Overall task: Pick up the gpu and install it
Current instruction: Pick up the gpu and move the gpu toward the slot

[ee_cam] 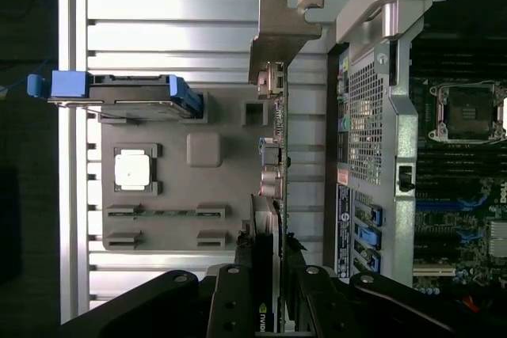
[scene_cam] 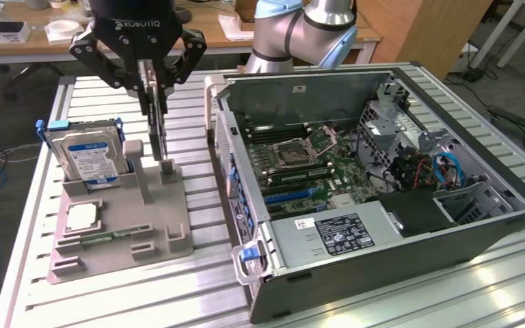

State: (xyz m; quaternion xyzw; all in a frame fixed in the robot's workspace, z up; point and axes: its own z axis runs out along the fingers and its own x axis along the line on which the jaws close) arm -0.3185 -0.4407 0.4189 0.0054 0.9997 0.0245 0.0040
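On my slatted aluminium table point(scene_cam: 107, 301), with wooden desks point(scene_cam: 199, 24) behind, sit a grey fixture point(scene_cam: 153, 219) and an open computer case point(scene_cam: 363, 273). I see a hard drive point(scene_cam: 85, 154) standing in the fixture, a processor point(scene_cam: 82, 217) and memory stick point(scene_cam: 107, 239) lying in its recesses, and the motherboard point(scene_cam: 308, 164) inside the case. My pincer point(scene_cam: 156, 89) is clamped on the gpu point(scene_cam: 159, 130), which hangs upright on edge, its lower end at the fixture's slot beside the hard drive.

You have grey parts holder point(scene_cam: 167, 219) on slatted metal bench point(scene_cam: 107, 294), exterior view's left; open black computer case point(scene_cam: 409, 266) beside it, right. In holder: boxy silver hard drive point(scene_cam: 89, 157) upright at back, square processor chip point(scene_cam: 82, 216) before it. Dark flat gpu card point(scene_cam: 159, 133) upright between drive and case, claw point(scene_cam: 156, 102) pinching its top edge.
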